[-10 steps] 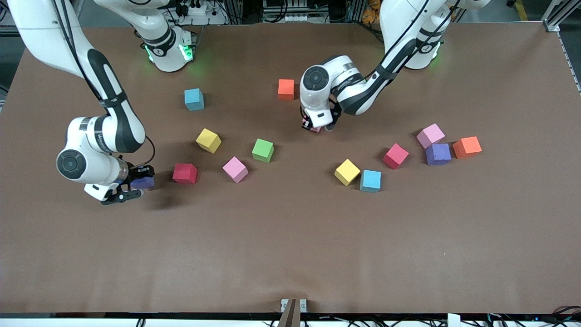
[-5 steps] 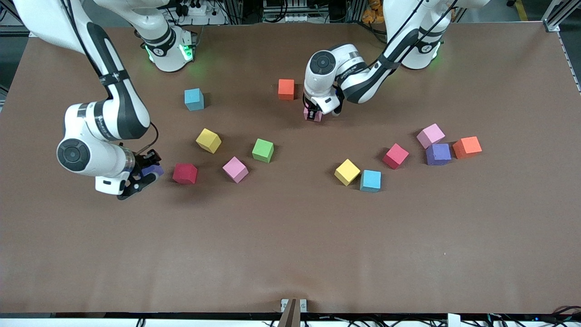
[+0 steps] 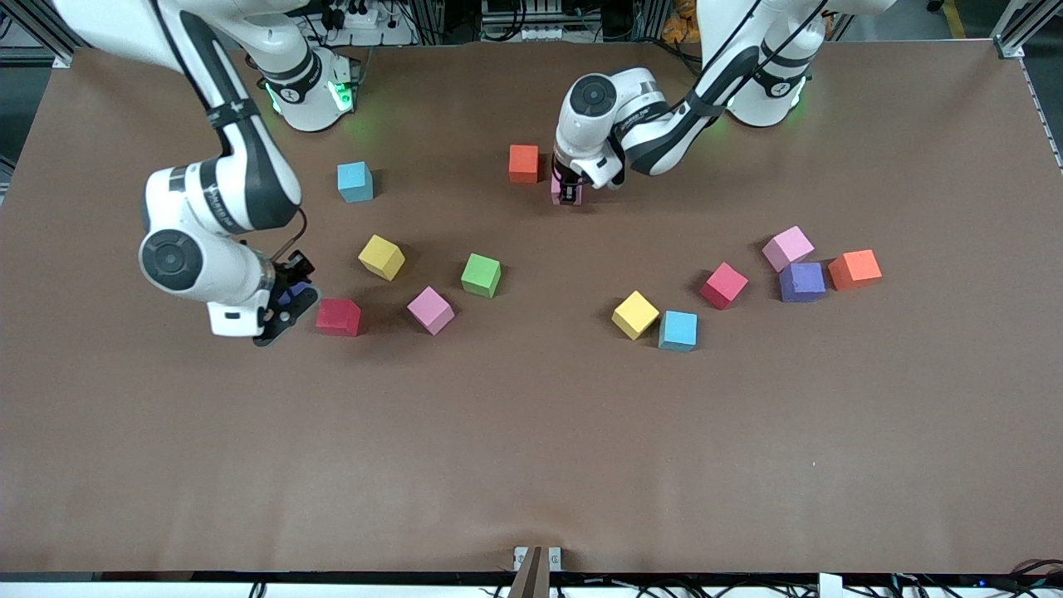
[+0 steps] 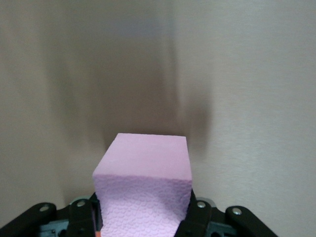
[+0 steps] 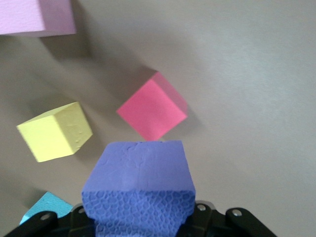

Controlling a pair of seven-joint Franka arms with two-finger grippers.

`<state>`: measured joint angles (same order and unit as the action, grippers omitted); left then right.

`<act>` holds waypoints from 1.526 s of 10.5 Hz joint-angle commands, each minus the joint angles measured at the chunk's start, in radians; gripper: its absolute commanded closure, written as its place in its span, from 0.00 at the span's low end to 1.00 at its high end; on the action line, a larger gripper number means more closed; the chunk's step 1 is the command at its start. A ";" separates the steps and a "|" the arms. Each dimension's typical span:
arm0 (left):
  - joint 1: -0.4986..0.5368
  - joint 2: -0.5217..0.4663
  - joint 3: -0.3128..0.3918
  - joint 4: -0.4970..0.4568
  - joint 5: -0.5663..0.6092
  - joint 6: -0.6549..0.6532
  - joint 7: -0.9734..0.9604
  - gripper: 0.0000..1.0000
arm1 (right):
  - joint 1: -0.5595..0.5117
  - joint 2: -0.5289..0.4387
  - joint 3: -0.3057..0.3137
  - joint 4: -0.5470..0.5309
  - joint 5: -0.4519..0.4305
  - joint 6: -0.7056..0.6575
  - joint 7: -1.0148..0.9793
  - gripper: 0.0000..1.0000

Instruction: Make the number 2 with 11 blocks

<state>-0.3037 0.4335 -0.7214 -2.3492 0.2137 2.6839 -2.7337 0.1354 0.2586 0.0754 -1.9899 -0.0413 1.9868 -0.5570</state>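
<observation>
Both arms have gripped and moved blocks. The left gripper is clamped on a pink block beside the orange block; the right gripper is clamped on a purple block over the counter beside the red block. No digit laid yet.

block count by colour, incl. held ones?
pink: 3, one in the left pincer
purple: 2, one in the right pincer
red: 2
yellow: 2
blue: 2
orange: 2
green: 1
total: 14
</observation>
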 commanded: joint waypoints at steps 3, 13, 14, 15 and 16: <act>0.014 -0.081 -0.067 -0.087 -0.016 0.042 -0.202 1.00 | 0.056 -0.096 -0.005 -0.116 0.008 0.044 -0.049 0.92; -0.058 -0.023 -0.056 -0.047 -0.013 0.083 -0.247 1.00 | 0.095 -0.170 -0.003 -0.207 0.008 0.070 -0.104 0.94; -0.058 -0.022 -0.053 -0.045 -0.011 0.082 -0.250 1.00 | 0.108 -0.170 -0.002 -0.207 0.008 0.070 -0.119 0.95; -0.058 -0.022 -0.049 -0.044 -0.011 0.083 -0.250 1.00 | 0.122 -0.170 -0.002 -0.207 0.009 0.072 -0.132 0.95; -0.058 -0.022 -0.047 -0.044 -0.011 0.082 -0.250 1.00 | 0.136 -0.170 -0.002 -0.205 0.009 0.073 -0.135 0.96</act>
<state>-0.3426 0.4089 -0.7730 -2.4007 0.1740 2.7555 -2.7806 0.2487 0.1239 0.0777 -2.1671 -0.0414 2.0495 -0.6644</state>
